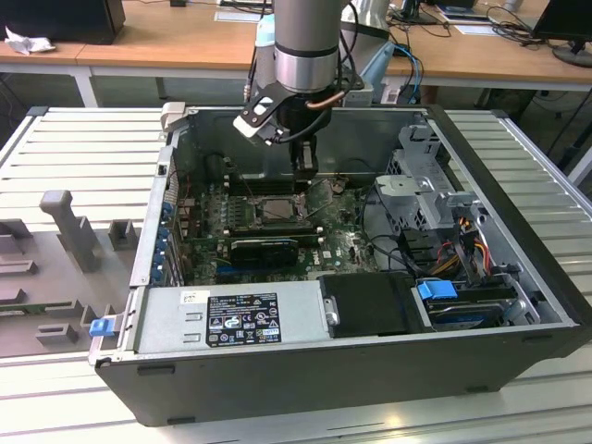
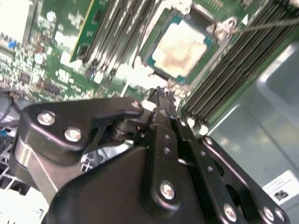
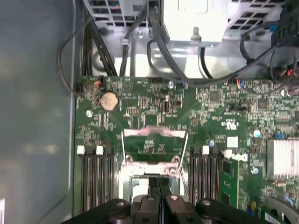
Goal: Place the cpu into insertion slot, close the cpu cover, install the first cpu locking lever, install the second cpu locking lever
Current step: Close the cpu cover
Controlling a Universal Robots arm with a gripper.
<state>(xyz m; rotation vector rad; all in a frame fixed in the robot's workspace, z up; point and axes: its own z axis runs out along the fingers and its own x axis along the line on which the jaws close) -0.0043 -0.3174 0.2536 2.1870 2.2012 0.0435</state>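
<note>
Inside the open computer case (image 1: pixel 370 379), the arm's gripper (image 2: pixel 161 93), fingers pressed together, hangs just beside the insertion slot (image 2: pixel 148 59), where the cpu (image 2: pixel 180 49) already sits; in the first wrist view the cpu cover (image 3: pixel 154 133) stands flipped open

Wooden desks (image 1: pixel 185 42) stand behind a ribbed grey metal worktable (image 1: pixel 92 153).

Computer case (image 1: pixel 370 375) on slatted table (image 1: pixel 74 148)
</note>
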